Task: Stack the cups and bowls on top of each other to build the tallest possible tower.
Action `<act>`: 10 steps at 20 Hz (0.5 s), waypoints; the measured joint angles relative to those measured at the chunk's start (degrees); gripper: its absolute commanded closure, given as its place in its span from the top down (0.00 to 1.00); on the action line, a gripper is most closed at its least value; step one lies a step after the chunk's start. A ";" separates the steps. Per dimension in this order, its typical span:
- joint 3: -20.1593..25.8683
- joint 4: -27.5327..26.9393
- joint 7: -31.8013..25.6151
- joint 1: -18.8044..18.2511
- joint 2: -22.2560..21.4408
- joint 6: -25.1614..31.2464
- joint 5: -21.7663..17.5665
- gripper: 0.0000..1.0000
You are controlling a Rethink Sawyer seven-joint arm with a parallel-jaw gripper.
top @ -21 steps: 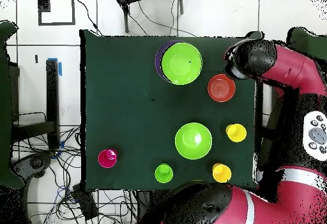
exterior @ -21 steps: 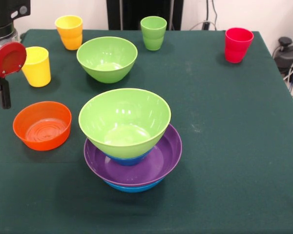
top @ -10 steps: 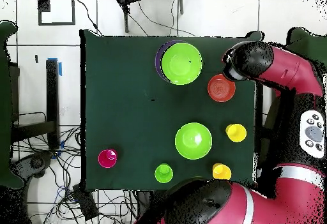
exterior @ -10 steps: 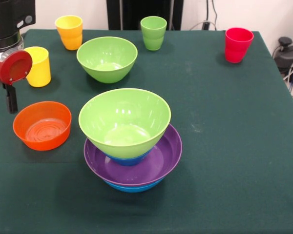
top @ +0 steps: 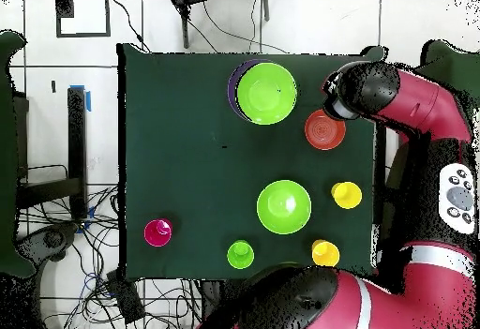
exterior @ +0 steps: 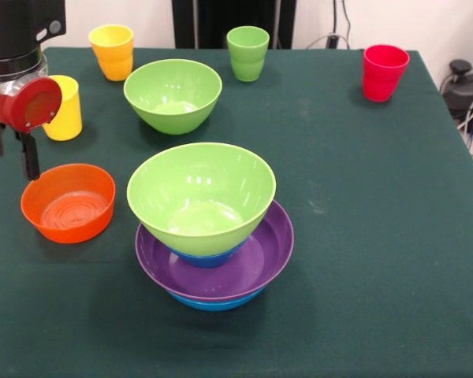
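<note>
The tower stands at the table's front middle: a light green bowl (exterior: 201, 197) (top: 266, 93) on a small blue bowl (exterior: 205, 258), inside the wide purple bowl (exterior: 256, 264) on a large blue bowl (exterior: 217, 302). A second light green bowl (exterior: 173, 94) (top: 283, 206) sits alone behind it. The small orange bowl (exterior: 68, 201) (top: 324, 129) lies left of the tower. Yellow (exterior: 61, 110), orange-yellow (exterior: 113, 51), green (exterior: 247, 53) and red (exterior: 384, 72) cups stand along the far side. My gripper (exterior: 9, 153) hangs open and empty high above the table by the orange bowl's near side.
The green tablecloth (exterior: 363, 236) ends at the left right beside my gripper. In the overhead view my arm's head (top: 361, 89) covers the table corner next to the orange bowl. Cables and a black device (exterior: 461, 87) lie beyond the right edge.
My gripper has slid rightward and slightly toward the front, still high above the table by the orange bowl's near side. Bowls and cups have not moved.
</note>
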 measured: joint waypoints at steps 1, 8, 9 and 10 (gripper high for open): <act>0.00 0.39 0.00 0.04 -0.26 -0.01 0.16 1.00; -0.01 2.40 0.00 0.34 -2.10 0.00 0.77 1.00; -0.01 2.65 0.00 0.47 -2.52 0.00 0.88 1.00; -0.01 2.76 0.00 0.62 -2.92 0.00 0.90 1.00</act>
